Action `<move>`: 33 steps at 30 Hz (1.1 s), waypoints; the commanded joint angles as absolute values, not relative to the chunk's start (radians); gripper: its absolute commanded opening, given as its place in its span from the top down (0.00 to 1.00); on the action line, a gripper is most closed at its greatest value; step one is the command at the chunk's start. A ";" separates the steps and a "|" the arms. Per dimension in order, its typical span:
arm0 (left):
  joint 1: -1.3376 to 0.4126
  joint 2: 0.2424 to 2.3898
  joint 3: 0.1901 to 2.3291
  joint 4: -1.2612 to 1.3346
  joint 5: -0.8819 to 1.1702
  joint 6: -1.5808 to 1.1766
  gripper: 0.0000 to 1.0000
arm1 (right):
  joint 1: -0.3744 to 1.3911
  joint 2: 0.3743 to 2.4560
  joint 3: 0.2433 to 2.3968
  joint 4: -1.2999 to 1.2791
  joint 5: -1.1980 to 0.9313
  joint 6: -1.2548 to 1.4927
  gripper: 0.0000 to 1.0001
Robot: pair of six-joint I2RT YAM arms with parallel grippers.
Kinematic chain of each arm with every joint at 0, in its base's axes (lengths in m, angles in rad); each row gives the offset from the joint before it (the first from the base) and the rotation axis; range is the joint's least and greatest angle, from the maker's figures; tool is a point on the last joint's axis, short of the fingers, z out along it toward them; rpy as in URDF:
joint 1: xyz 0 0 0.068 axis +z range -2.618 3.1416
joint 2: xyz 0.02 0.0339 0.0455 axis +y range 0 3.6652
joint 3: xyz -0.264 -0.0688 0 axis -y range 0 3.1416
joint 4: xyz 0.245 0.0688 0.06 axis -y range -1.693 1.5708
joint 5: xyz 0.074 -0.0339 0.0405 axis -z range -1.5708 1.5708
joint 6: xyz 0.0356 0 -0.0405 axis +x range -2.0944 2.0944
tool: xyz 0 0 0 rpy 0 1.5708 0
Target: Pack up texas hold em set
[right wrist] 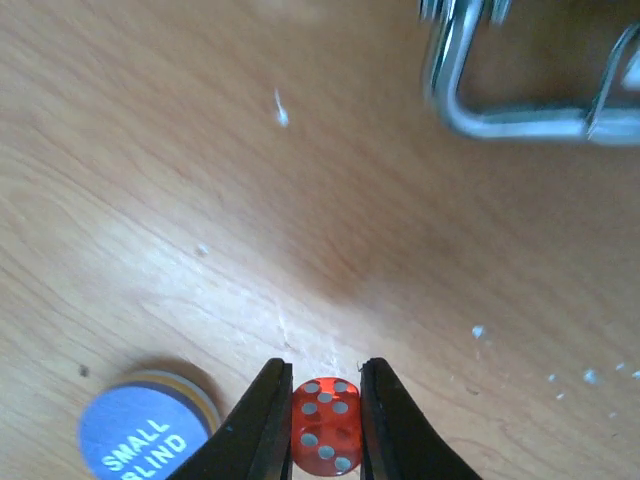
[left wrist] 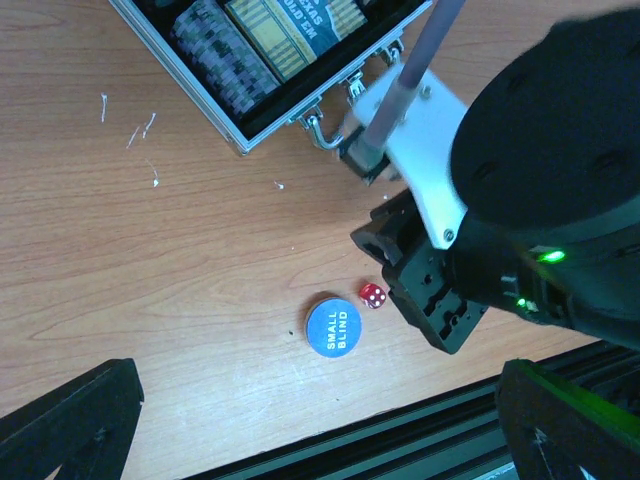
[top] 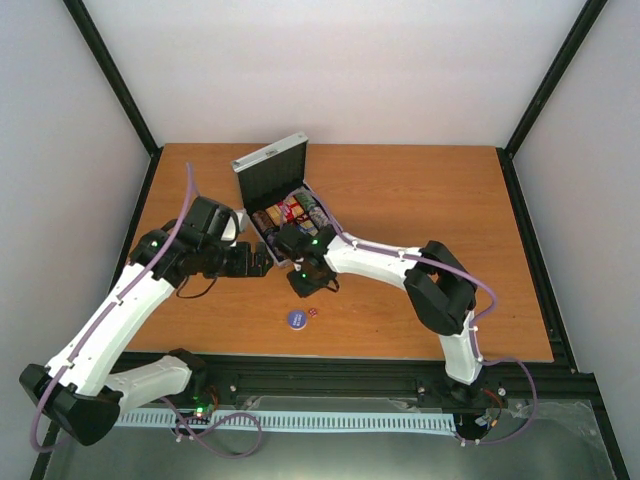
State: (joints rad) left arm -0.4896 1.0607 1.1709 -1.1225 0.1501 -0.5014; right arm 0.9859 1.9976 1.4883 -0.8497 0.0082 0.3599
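Standing open, lid upright: small silver metal case (top: 272, 170) with black lining, grey chip stacks (left wrist: 225, 65) and card boxes (left wrist: 290, 25) in its tray. Hovering just left of the case's front corner, spread fully and empty: left gripper (top: 258, 262). Reaching down just in front of the case's wire handle (right wrist: 520, 110): right gripper (right wrist: 325, 432), narrowed to pinch width. Lying in front of the case, beside that gripper: round blue "small blind" disc (right wrist: 145, 440). Sitting clamped between the right pads, both flanks touched: small red die (right wrist: 325, 438). Calling next, probably, for a release on the table beside the blue disc, by the nearer right arm.
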 commanded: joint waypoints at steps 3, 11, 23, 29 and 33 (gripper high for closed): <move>-0.483 1.034 1.182 -1.124 0.153 -0.509 0.00 | 0.930 2.039 1.663 -0.883 0.059 0.316 0.90; -0.483 1.025 1.177 -1.120 0.129 -0.524 0.00 | 0.790 2.328 2.095 -0.861 -0.025 0.251 0.90; -0.483 1.031 1.160 -1.102 0.123 -0.530 0.00 | 0.764 2.495 2.282 -0.810 -0.091 0.248 0.88; -0.483 1.041 1.157 -1.096 0.120 -0.531 0.00 | 0.764 2.522 2.264 -0.785 -0.085 0.253 0.88; -0.484 1.041 1.155 -1.088 0.122 -0.532 0.00 | 0.764 2.509 2.204 -0.705 -0.046 0.251 0.86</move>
